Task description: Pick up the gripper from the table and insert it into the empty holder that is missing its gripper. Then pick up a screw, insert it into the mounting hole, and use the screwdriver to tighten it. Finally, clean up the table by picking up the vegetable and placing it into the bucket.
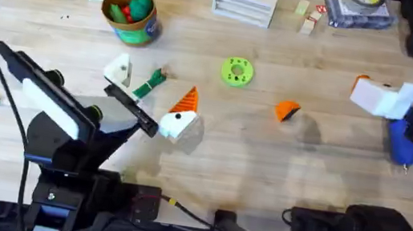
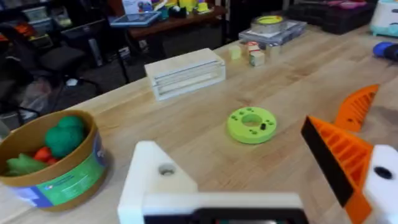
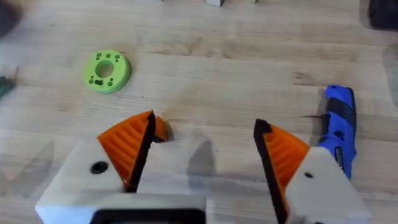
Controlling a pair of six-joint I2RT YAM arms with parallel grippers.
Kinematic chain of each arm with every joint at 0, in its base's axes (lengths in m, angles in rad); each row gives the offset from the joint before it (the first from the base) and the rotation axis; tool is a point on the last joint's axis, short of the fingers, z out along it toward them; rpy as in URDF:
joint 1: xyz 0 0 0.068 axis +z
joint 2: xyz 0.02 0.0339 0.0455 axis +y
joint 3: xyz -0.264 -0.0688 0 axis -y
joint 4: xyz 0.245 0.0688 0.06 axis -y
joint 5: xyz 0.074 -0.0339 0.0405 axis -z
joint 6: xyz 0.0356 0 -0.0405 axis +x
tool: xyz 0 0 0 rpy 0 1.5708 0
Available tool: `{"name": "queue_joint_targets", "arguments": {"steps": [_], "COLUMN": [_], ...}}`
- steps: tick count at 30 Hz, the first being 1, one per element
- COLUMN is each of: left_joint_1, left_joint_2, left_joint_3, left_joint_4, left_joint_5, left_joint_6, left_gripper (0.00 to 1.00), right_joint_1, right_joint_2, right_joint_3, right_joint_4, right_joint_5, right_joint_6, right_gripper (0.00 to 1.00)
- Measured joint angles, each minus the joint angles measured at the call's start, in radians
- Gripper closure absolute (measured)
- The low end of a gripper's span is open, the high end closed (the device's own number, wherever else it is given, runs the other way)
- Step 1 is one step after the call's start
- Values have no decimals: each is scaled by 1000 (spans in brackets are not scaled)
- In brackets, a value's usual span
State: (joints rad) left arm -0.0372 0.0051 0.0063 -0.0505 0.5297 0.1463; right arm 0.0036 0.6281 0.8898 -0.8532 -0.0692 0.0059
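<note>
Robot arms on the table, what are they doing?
Nothing is being held yet. The right gripper hangs with open jaws close to the loose orange gripper finger lying on the table. The left gripper has one bare white holder with no finger in it. The blue screwdriver lies nearby, untouched.

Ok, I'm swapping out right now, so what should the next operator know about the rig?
Left tool: open, empty; its white holder is bare.
Right tool: open, empty, beside the screwdriver.
The orange gripper lies loose between the arms. The vegetable lies by the left tool, and the bucket stands beyond it.
Done: nothing yet.
Left: fit the gripper, insert and tighten a screw, drop the vegetable in the bucket.
</note>
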Motion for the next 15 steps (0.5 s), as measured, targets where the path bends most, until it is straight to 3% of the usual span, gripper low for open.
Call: {"name": "queue_joint_targets", "arguments": {"steps": [3,7,15], "left_joint_1": [0,0,0], "left_joint_2": [0,0,0], "left_joint_3": [0,0,0], "left_joint_4": [-1,-9,-11], "left_joint_5": [97,285,505], "left_joint_6": [0,-14,-166], "left_gripper": [8,8,8], "right_joint_1": [0,0,0], "right_joint_2": [0,0,0], "right_joint_3": [0,0,0], "right_joint_4": [0,0,0], "right_joint_5": [0,0,0], "right_joint_6": [0,0,0], "right_gripper": [10,10,10]}}
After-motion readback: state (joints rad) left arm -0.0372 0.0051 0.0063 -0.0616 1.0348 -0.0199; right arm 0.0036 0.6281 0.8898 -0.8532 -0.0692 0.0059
